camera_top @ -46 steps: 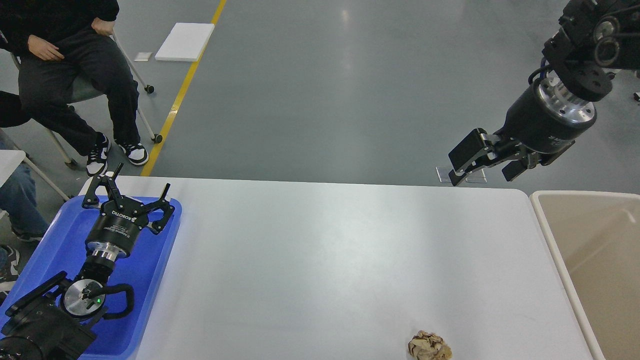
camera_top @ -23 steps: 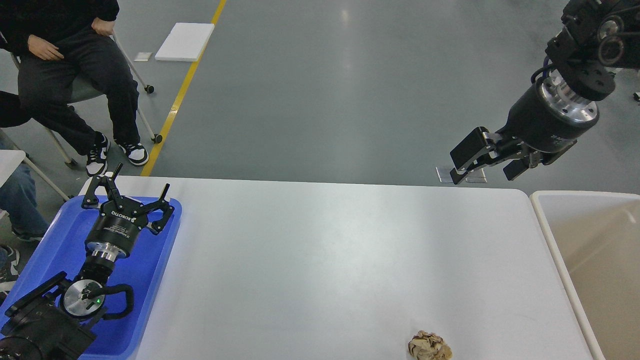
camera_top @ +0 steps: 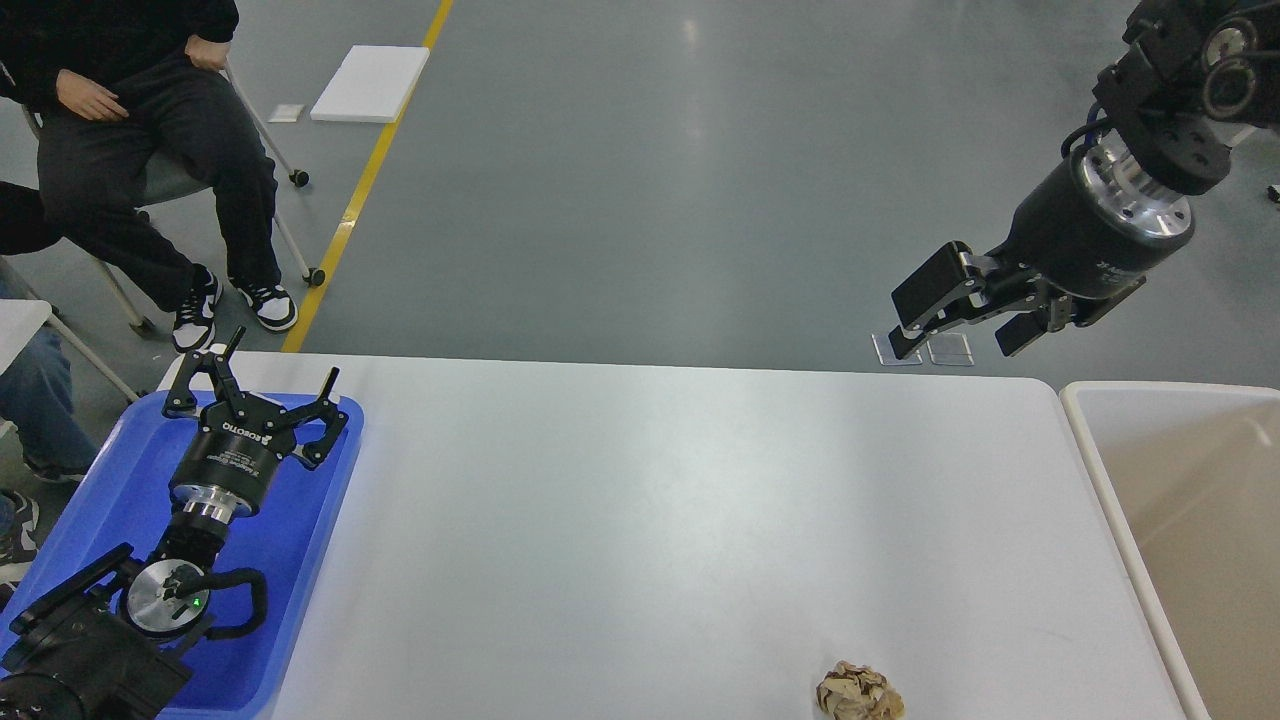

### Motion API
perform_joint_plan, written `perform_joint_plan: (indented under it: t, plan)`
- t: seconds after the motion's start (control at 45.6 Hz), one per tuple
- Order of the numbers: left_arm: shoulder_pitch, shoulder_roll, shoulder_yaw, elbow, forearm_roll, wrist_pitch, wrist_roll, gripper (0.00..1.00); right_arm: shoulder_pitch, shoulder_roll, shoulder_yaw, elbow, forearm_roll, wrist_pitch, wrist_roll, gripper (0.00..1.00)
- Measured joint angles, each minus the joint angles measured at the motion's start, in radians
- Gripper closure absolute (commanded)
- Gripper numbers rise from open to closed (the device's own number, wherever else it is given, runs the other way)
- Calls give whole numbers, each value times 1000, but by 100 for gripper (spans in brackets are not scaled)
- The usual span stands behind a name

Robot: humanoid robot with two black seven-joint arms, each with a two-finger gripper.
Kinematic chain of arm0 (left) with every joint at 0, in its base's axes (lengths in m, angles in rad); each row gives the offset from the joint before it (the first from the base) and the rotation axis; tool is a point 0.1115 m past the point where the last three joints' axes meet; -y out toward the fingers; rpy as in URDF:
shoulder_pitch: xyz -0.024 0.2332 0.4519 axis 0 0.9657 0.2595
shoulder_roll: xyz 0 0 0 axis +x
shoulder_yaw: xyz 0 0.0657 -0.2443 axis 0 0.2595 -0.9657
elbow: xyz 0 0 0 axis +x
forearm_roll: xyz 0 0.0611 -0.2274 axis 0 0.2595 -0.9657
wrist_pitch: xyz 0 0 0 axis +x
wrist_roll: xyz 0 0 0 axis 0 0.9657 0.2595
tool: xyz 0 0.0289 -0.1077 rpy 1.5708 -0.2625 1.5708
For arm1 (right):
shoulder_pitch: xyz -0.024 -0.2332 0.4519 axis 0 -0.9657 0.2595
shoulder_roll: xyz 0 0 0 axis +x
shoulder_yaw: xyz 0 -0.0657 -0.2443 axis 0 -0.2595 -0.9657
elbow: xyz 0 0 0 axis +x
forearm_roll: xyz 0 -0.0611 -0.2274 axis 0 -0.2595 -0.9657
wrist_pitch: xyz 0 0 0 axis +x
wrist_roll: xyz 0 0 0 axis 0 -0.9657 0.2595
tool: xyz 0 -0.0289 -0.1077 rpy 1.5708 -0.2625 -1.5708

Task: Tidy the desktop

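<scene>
Bright, sharp, soft overhead glare

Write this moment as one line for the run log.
left gripper: open, over blue tray | right gripper: open, raised | crumpled paper: on desktop | bin: right

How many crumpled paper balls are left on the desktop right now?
1. A crumpled brown paper ball lies on the desktop near its front edge, right of centre, short of the beige bin. The view's bottom edge may hide more.

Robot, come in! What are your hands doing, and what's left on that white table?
Left gripper open over blue tray. Right gripper open, raised. Crumpled paper ball on desktop. Nothing blocking.
</scene>
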Motion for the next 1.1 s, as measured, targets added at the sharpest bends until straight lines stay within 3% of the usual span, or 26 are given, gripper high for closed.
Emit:
perform_joint_plan:
  t: [0.526,1.095]
  plan:
    - [0,0,0,1,0,0,0,1,-34,32,-70,1,109,0,0,0]
    - [0,0,0,1,0,0,-1,1,-350,-10,-58,-51,-33,0,-6,0]
